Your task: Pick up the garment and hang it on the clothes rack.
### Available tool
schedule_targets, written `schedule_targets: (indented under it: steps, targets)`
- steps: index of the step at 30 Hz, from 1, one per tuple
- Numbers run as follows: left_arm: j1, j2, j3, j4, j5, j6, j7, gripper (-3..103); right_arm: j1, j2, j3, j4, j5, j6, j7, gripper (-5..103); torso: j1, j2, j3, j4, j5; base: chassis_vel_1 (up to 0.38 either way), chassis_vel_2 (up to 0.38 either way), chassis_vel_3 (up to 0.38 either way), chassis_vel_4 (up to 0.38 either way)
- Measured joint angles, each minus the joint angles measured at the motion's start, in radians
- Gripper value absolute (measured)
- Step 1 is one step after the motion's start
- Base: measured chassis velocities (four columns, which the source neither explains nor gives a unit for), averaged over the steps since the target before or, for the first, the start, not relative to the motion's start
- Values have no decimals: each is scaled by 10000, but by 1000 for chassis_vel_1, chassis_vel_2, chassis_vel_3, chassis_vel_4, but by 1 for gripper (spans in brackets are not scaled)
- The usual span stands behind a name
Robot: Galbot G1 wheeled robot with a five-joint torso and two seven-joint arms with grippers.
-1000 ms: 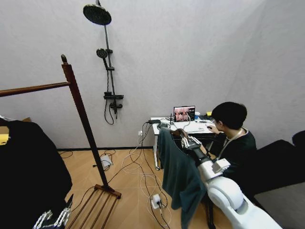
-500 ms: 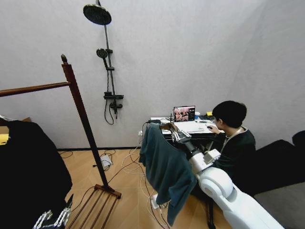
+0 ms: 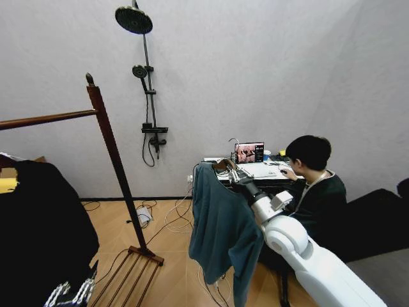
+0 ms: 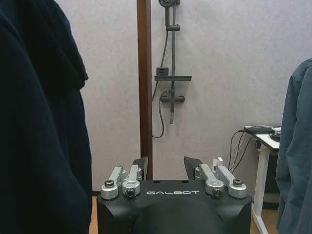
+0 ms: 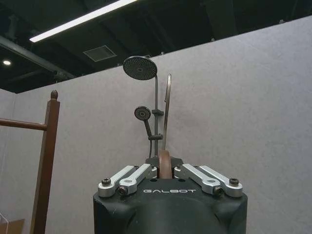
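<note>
**Shirt held aloft beside the rack**

The right gripper (image 3: 231, 173) is clamped on the wooden hanger (image 5: 164, 165), holding the teal shirt (image 3: 217, 230) in the air, well apart from the clothes rack (image 3: 110, 144). The left gripper (image 4: 166, 166) waits low beside a black garment (image 3: 38, 236), fingers apart.

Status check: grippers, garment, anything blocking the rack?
Right gripper shut on hanger, garment hanging. Left gripper open, low. Black garment occupies rack.
</note>
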Motion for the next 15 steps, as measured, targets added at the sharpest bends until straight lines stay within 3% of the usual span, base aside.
schedule_targets:
  steps: [15]
  targets:
    - [0,0,0,0,0,0,0,46,434,1,86,-282,337,-324,-18,10,0,0,-1,0,0,54,49,66,56]
